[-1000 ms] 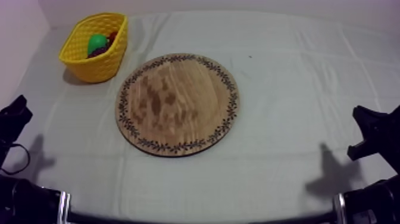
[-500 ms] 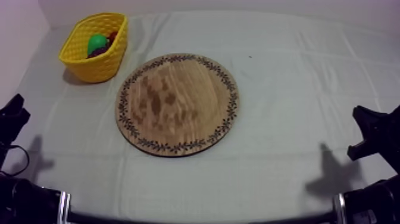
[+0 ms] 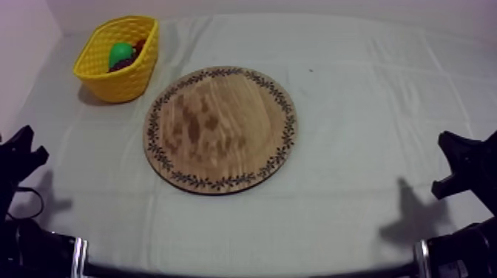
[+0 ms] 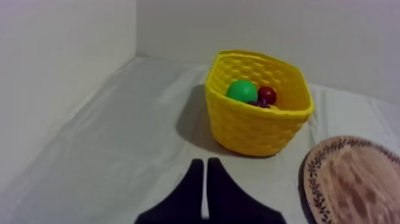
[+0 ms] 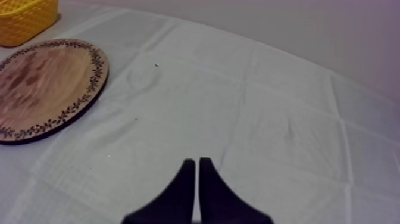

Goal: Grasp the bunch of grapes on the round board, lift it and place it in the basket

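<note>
The yellow basket (image 3: 122,83) stands at the table's far left. Inside it lie a green toy fruit (image 4: 241,91), a small red fruit (image 4: 267,94) and the dark purple bunch of grapes (image 4: 260,103), mostly hidden behind the basket's (image 4: 256,128) wall. The round wooden board (image 3: 220,129) in the middle carries nothing. My left gripper (image 3: 22,151) hovers above the table at the left, well short of the basket; its own view shows it (image 4: 206,161) shut on nothing. My right gripper (image 3: 455,163) hovers above the table at the right, also shut on nothing (image 5: 196,161).
The board's patterned rim (image 4: 357,179) lies just beside the basket. From the right wrist, the board (image 5: 41,83) and a corner of the basket (image 5: 24,21) sit far off over bare cloth. Walls close the table's back and left sides.
My left gripper has drifted slightly toward the table's near edge. The right arm, the board and the basket have stayed put.
</note>
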